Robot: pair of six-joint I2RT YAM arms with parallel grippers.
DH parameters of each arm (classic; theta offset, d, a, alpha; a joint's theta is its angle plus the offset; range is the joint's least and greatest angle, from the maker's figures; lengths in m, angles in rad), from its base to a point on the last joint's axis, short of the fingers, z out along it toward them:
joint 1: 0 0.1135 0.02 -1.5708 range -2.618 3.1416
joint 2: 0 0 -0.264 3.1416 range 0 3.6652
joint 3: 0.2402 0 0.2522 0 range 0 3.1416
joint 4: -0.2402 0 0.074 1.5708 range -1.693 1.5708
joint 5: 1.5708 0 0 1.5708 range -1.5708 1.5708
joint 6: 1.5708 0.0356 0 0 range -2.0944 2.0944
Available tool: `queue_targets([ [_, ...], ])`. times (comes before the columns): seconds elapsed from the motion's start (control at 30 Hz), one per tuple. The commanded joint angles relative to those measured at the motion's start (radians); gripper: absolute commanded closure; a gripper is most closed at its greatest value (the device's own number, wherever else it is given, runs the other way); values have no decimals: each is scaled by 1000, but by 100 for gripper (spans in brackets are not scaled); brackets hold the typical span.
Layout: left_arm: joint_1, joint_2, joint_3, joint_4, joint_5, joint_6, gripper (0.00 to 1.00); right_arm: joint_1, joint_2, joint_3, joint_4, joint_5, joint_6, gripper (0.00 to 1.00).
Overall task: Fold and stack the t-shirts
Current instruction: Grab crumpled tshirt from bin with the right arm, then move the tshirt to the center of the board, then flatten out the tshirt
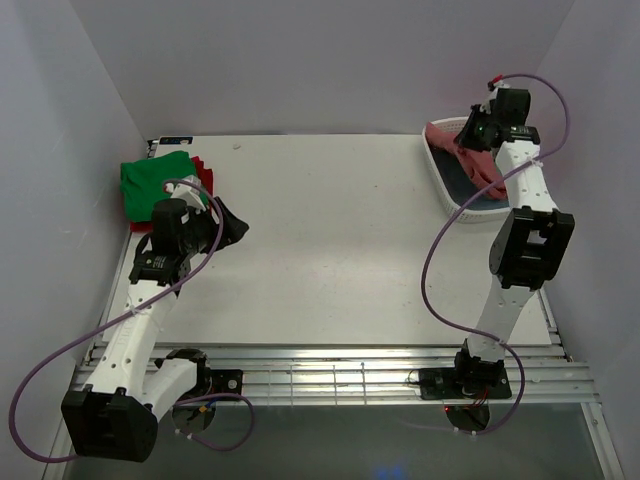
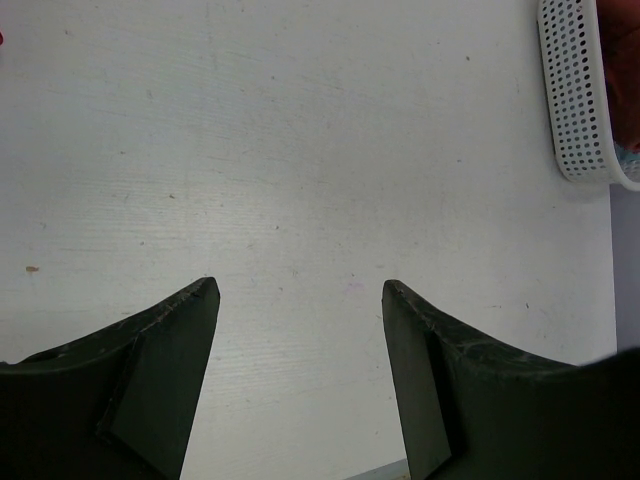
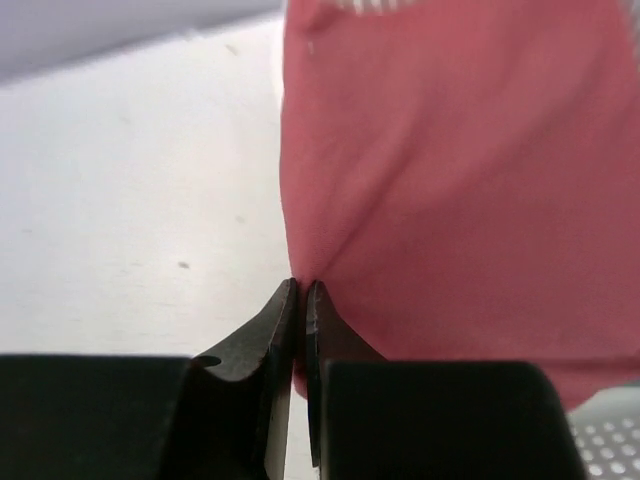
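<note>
The dusty pinkish-red t-shirt (image 1: pixel 470 158) hangs out of the white basket (image 1: pixel 462 208) at the back right. My right gripper (image 1: pixel 478 132) is shut on its edge and holds it up; in the right wrist view the shirt (image 3: pixel 460 180) fills the right half of the frame above the closed gripper (image 3: pixel 301 285). A grey-blue t-shirt (image 1: pixel 472 186) lies in the basket. A folded bright green t-shirt (image 1: pixel 152 183) lies at the back left on a dark red one (image 1: pixel 203 176). My left gripper (image 1: pixel 232 222) is open and empty over bare table beside that stack, also seen in the left wrist view (image 2: pixel 300 290).
The basket's perforated rim (image 2: pixel 575 100) shows at the top right of the left wrist view. White table (image 1: pixel 330 240) lies between the arms. Walls close in on the left, back and right. A metal rail (image 1: pixel 330 375) runs along the near edge.
</note>
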Motion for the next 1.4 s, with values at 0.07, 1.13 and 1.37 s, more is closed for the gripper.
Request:
queue_targets([
  [0.07, -4, -36, -45, 32, 19, -12, 23, 86, -211, 256, -82, -211, 47, 92],
  [1.13, -13, -62, -118, -33, 52, -47, 25, 709, -703, -914, 52, -126, 79, 41],
  [1.37, -13, -125, -144, -73, 62, -63, 25, 904, -345, -608, 116, -8, 56, 41],
])
